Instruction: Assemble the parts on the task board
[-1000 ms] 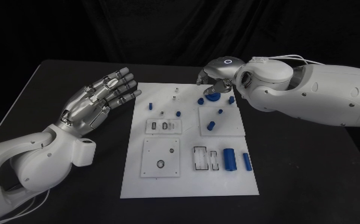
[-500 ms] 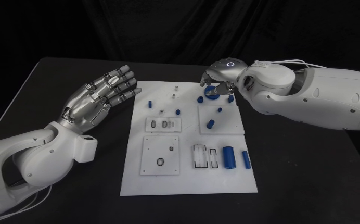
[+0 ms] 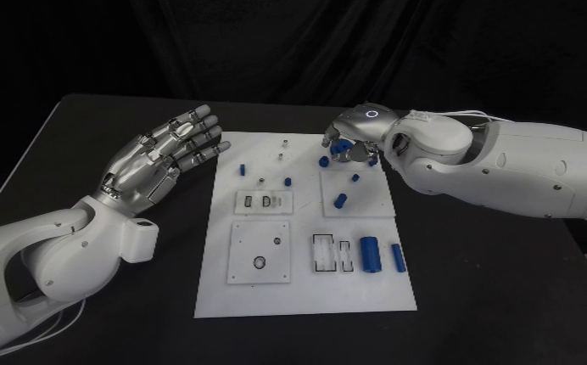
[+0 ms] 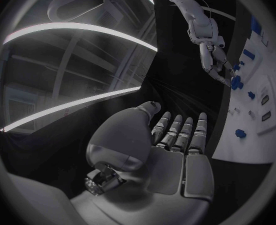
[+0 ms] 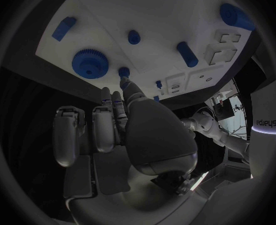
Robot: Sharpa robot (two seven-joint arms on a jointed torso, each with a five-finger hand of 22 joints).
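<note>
1. While lying mid-table, the white task board [image 3: 306, 289] carries blue parts and rectangular slots.
2. Left hand [image 3: 165, 161] hovers beside the board, fingers spread, empty.
3. Right hand [image 3: 349, 146] reaches for a small blue peg [image 5: 123, 72] near the blue gear [image 5: 90, 63] at the far edge.

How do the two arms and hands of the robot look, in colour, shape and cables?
Both arms have smooth, rounded white shells. The left hand and right hand are silver metal with jointed fingers. A glowing ring marks the right wrist, and thin white cables run along the right arm.
</note>
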